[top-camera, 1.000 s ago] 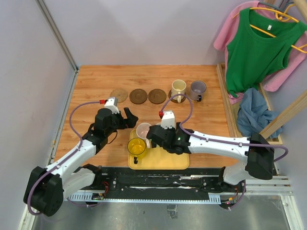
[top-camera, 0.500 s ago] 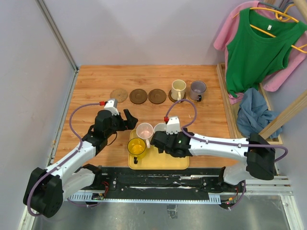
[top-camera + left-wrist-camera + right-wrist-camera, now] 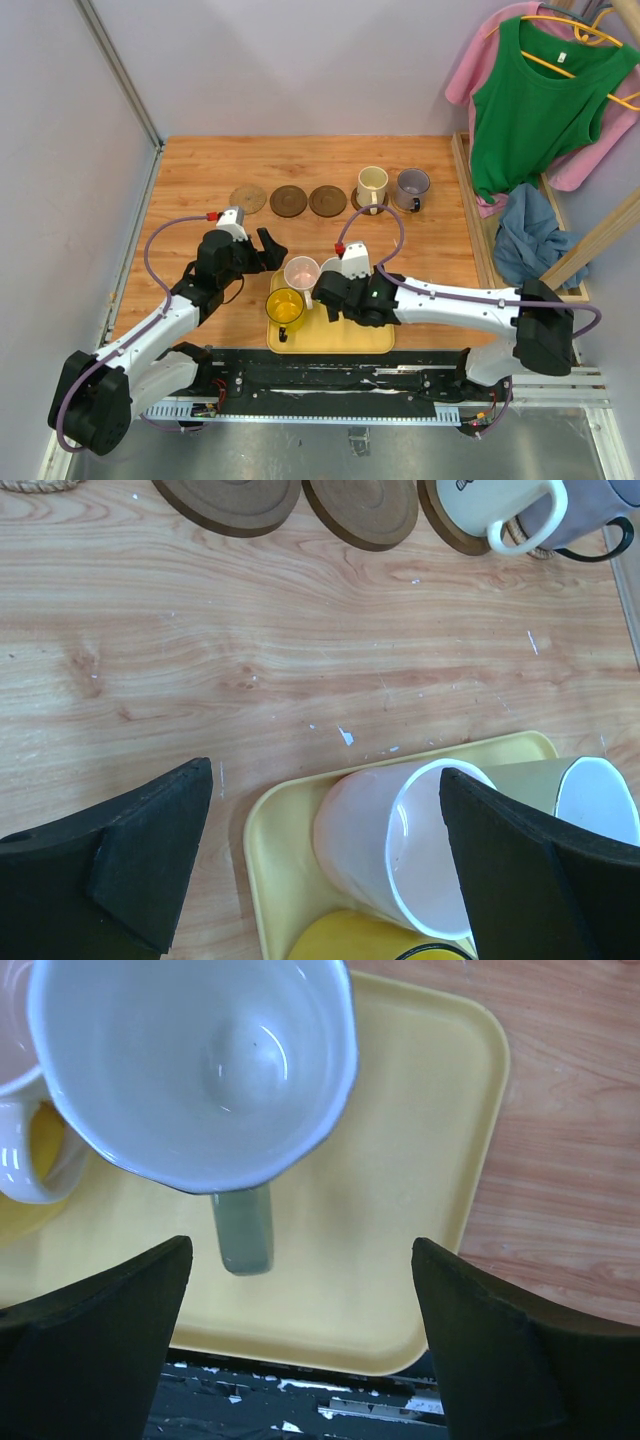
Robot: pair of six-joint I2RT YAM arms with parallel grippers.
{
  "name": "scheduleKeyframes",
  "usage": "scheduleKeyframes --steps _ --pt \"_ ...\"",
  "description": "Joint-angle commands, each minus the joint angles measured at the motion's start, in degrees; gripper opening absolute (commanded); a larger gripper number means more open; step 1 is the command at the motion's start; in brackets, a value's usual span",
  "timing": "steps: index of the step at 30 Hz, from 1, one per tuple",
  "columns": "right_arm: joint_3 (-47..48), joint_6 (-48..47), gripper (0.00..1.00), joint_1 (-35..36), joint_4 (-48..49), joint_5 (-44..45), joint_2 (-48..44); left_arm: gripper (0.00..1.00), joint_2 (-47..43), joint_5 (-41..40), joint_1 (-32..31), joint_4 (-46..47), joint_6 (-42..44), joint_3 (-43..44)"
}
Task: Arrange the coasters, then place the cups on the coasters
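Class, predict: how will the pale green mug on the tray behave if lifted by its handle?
The pale green mug looks rigid and glossy, so probably slippery. Held by its small handle, it may swing. Likely light: it is empty.

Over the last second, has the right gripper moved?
Yes. The right gripper has shifted slightly toward the near edge of the yellow tray, away from the row of coasters.
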Motion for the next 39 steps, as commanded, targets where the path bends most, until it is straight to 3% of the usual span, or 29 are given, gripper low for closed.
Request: scheduleKeyframes --steps 1,23,30,34,39 --pt "3.5 -2.9 0.89 0.7 0.9 -0.6 3.1 1.00 -1.0 0.0 0.2 1.6 0.0 -0.5" --pt "5.0 -3.5 0.51 -1.8 4.3 -2.4 9.2 1.00 0.5 -0.1 0.3 2.3 0.7 -0.7" --pt "4.4 -3.1 0.26 -2.0 5.3 -3.0 10.1 1.00 1.2 0.0 0.3 2.7 0.7 -1.1" --pt "4.3 -2.7 0.02 -2.1 5.2 -2.9 10.3 1.00 1.3 0.0 0.3 2.7 0.8 -1.3" --pt "5.0 -1.1 0.01 -2.1 3.5 -1.7 9.4 1.00 1.3 0.0 0.2 2.7 1.0 -1.3"
